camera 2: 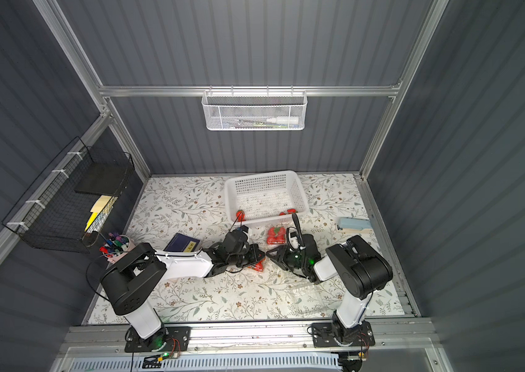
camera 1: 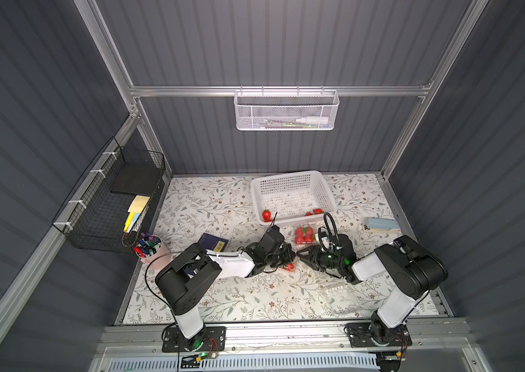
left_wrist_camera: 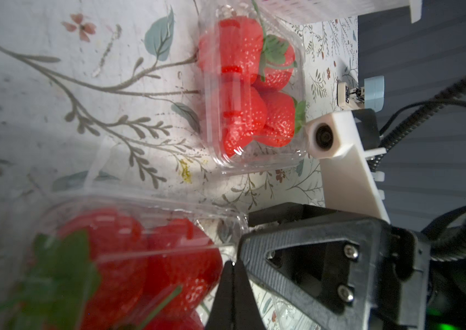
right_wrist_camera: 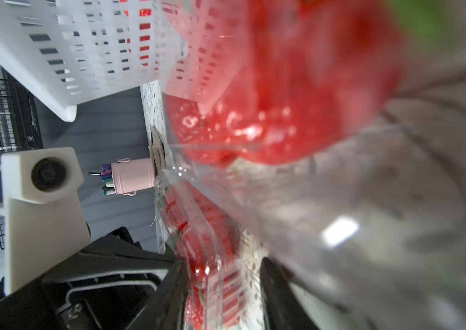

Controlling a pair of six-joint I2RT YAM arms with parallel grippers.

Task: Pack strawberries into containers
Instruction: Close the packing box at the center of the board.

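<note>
In both top views my two grippers meet tip to tip at mid-table over a clear container (camera 1: 288, 266) (camera 2: 257, 266) holding strawberries (left_wrist_camera: 129, 257). The left gripper (left_wrist_camera: 233, 264) (camera 1: 292, 254) is shut, its tips beside that container's rim. The right gripper (right_wrist_camera: 223, 291) (camera 1: 301, 254) is open, its jaws straddling the container's end (right_wrist_camera: 211, 285); tablecloth shows beside one finger (right_wrist_camera: 274, 285). A second, closed container (camera 1: 304, 235) (left_wrist_camera: 251, 94) full of strawberries sits just behind. An empty container (camera 1: 341, 294) lies front right. Loose strawberries (camera 1: 266, 215) (camera 1: 315, 212) remain in the basket.
The white perforated basket (camera 1: 293, 180) stands at the back centre, close behind the containers. A pink cup of pens (camera 1: 150, 248) and a dark blue notebook (camera 1: 214, 244) are at the left. A pale blue stapler (camera 1: 381, 225) lies at the right edge.
</note>
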